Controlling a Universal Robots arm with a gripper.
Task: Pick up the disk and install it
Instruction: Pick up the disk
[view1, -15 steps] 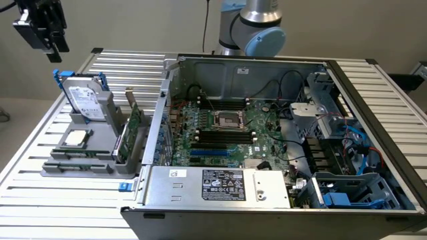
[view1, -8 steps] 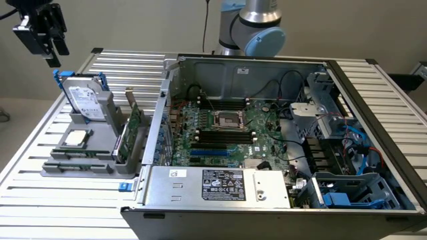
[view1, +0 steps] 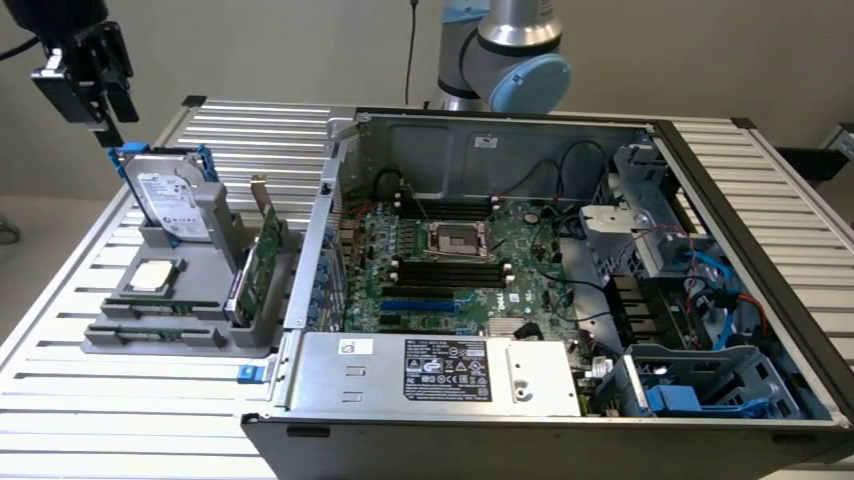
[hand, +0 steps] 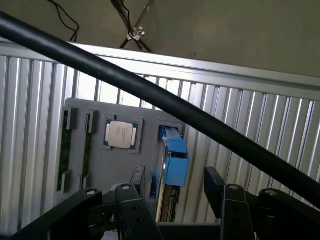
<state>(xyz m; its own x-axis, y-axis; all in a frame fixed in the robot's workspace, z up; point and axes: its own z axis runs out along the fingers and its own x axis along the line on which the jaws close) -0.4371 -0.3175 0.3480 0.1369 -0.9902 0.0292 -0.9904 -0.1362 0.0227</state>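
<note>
- Jaws hang released and empty above the disk (view1: 171, 192).
- The disk stands upright, with a grey holder (view1: 203, 285) beneath it.
- A processor chip (view1: 155, 275) lies near the disk.

Disk (view1: 178, 203) on edge in its holder

A flat silver-grey metal drive with a white printed label on its face, set in a blue plastic carrier frame. It stands upright in a slot at the back of the grey holder (view1: 150, 338), to the exterior view's left of the open computer case (view1: 534, 440).
</note>
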